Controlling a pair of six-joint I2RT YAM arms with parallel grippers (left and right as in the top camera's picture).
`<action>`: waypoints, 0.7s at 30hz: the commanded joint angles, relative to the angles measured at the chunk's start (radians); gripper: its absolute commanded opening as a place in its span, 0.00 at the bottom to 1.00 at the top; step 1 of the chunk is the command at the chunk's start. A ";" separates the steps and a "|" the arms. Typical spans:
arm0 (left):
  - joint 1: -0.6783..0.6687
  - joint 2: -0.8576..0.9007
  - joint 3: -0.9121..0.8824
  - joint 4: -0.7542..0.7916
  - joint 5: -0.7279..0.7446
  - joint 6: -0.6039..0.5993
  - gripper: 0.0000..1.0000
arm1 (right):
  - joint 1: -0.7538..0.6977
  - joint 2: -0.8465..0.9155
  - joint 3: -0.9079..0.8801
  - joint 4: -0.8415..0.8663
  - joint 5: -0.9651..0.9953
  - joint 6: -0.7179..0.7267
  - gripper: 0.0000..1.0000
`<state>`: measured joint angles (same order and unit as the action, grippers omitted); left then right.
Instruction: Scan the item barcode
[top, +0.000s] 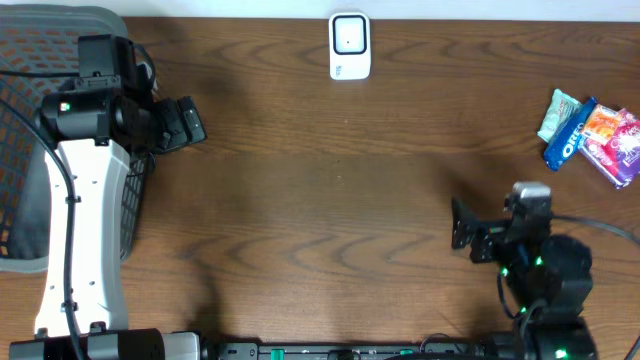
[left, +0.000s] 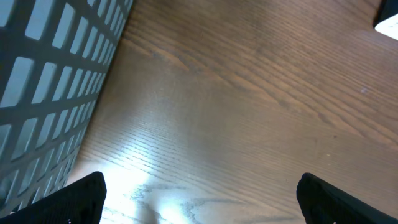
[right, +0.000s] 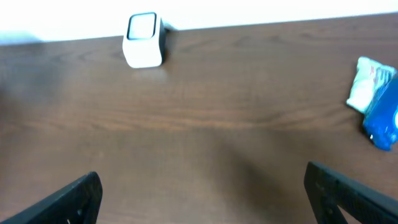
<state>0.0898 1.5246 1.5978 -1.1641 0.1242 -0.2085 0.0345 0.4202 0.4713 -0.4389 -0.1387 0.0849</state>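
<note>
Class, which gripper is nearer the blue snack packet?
Right. The right gripper sits a short way toward the robot from the blue snack packet; the left gripper is across the table, beside the mesh basket.

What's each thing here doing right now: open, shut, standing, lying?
left gripper: open, empty
right gripper: open, empty
scanner: upright, untouched
blue pack: lying flat, untouched
pink pack: lying flat against the blue pack
green pack: lying flat against the blue pack
basket: at the left, inside partly hidden

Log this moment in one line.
left gripper: open, empty | right gripper: open, empty | colourful snack packets: untouched | white boxy scanner: far edge
</note>
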 joint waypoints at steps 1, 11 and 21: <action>0.003 0.000 0.001 -0.002 -0.009 0.005 0.98 | 0.005 -0.131 -0.125 0.084 -0.012 -0.082 0.99; 0.003 0.000 0.001 -0.002 -0.009 0.005 0.98 | -0.001 -0.397 -0.367 0.268 0.074 -0.127 0.99; 0.003 0.000 0.002 -0.002 -0.009 0.005 0.98 | -0.001 -0.415 -0.453 0.339 0.099 -0.122 0.99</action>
<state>0.0898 1.5246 1.5978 -1.1637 0.1242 -0.2085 0.0341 0.0147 0.0269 -0.1070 -0.0731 -0.0242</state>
